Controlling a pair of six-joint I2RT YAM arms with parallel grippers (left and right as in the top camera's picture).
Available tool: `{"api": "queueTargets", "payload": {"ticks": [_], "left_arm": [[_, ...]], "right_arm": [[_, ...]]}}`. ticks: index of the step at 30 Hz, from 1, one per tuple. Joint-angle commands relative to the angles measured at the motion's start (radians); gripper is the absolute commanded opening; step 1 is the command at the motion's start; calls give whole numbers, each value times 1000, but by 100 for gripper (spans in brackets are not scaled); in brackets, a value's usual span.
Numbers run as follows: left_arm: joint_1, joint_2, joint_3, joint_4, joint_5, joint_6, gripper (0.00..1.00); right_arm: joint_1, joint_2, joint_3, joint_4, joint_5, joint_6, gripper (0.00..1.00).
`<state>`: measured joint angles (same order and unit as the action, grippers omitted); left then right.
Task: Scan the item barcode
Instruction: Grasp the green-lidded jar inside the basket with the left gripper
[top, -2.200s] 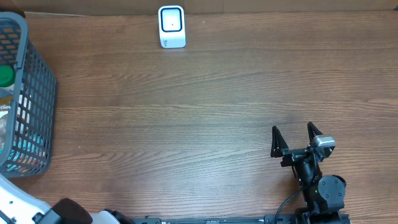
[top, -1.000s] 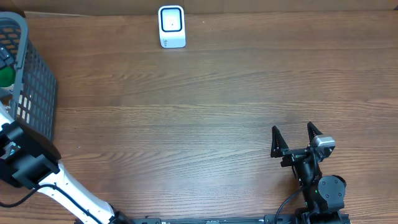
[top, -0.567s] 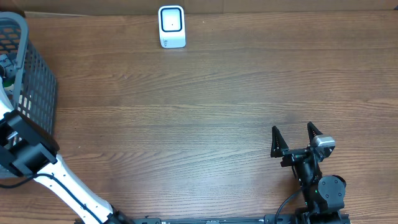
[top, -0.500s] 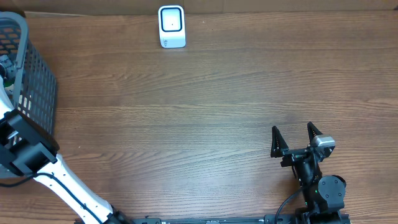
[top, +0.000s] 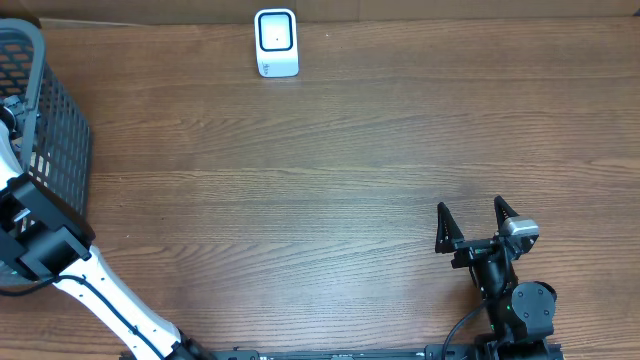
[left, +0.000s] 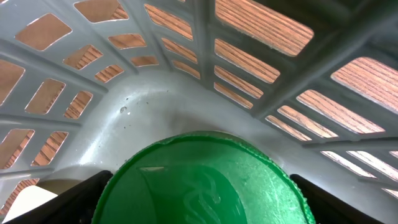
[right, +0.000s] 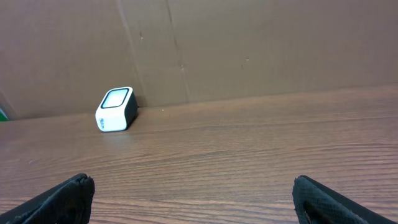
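A round green lid (left: 199, 180) with a raised swirl fills the bottom of the left wrist view, down in a corner of the grey basket (left: 143, 106); this is the top of the item. My left gripper (left: 199, 208) straddles it, one black finger (left: 68, 199) at each side of the rim. Whether the fingers press on the lid cannot be told. From overhead, the white left arm (top: 40, 245) reaches over the basket (top: 60, 150) and hides the item. My right gripper (top: 478, 222) stands open and empty low on the right, also open in its wrist view (right: 194, 193).
A white barcode scanner (top: 276, 42) stands at the far edge of the wooden table, and the right wrist view shows it as the scanner (right: 116, 109) against a brown cardboard wall (right: 249, 43). The basket's lattice walls close in around the left gripper.
The left arm swung in from the bottom left and reached down into the basket, covering the green lid seen overhead. Its jaws have narrowed slightly. The right arm has not moved.
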<state>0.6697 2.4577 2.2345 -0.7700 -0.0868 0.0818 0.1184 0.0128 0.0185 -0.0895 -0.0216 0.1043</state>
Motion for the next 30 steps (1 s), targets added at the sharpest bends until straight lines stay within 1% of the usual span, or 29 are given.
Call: {"api": "queueTargets", "payload": {"ticks": [1,2,5,7,10,16,22,30], "left_arm": [[-23,19,20,14,10,19,79],[-26,18,20,15,10,19,75],[-31,11,20,14,9,19,71],[-35,1,20,12,9,19,66],[-39,-28,20,13,9,8,62],[-42,-128,20,-6,10,-62,61],[-42,-263,20,-60,10,-130,61],[-41,-509,20,-96,10,-192,61]], "right_arm": [[-1,-9,-10,6,2,1,100],[-1,-9,-10,6,2,1,100],[-1,-9,-10,6,2,1,100],[-1,-9,-10,6,2,1,100],[-1,-9,-10,6,2,1,100],[-1,-9,-10,6,2,1,100],[-1,-9,-10,6,2,1,100],[-1,-9,-10,6,2,1,100]]}}
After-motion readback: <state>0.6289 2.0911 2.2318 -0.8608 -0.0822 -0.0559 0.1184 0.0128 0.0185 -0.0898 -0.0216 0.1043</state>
